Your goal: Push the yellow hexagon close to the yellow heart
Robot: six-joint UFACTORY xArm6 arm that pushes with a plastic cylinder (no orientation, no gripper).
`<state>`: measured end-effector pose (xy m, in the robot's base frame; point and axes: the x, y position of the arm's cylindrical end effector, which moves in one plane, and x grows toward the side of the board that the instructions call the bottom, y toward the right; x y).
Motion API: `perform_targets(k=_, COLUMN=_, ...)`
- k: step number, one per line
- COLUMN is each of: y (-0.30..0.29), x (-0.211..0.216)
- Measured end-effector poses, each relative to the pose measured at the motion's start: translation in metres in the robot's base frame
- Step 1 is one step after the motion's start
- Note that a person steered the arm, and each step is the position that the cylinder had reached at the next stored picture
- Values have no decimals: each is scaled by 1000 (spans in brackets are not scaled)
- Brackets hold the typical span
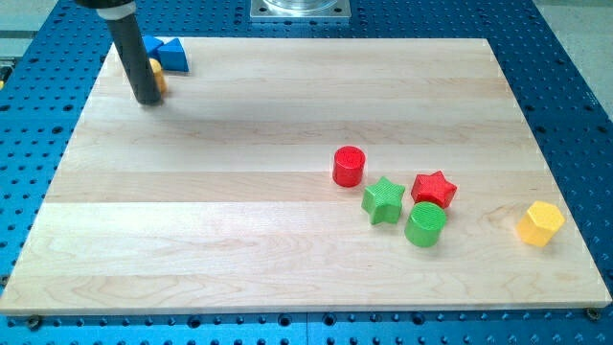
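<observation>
i am resting my tip (pixel 150 100) at the view's top left corner of the bench (pixel 239 240), where it is standing right against a small yellow block (pixel 156 75) that is peeking out from behind the rod; most of it is hidden, so i am only judging that it is the yellow heart. a blue block (pixel 170 55), shape unclear, is sitting just beside it toward the view's top right. my tool is a plain rod with nothing to open or close, and it is holding nothing; it is only touching or nearly touching that yellow piece. the yellow hexagon (pixel 540 223) is lying far off at the view's right, well apart from me, with the red cylinder (pixel 349 166), green star (pixel 383 200), red star (pixel 433 188) and green cylinder (pixel 425 223) clustering between us. since the hexagon is the piece to move, i am judging i need to travel around that cluster and come in behind the hexagon's right side, so a push is sending it leftward without scattering the others.
</observation>
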<state>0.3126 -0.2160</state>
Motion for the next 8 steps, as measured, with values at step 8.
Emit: perform_targets(k=8, y=507, x=250)
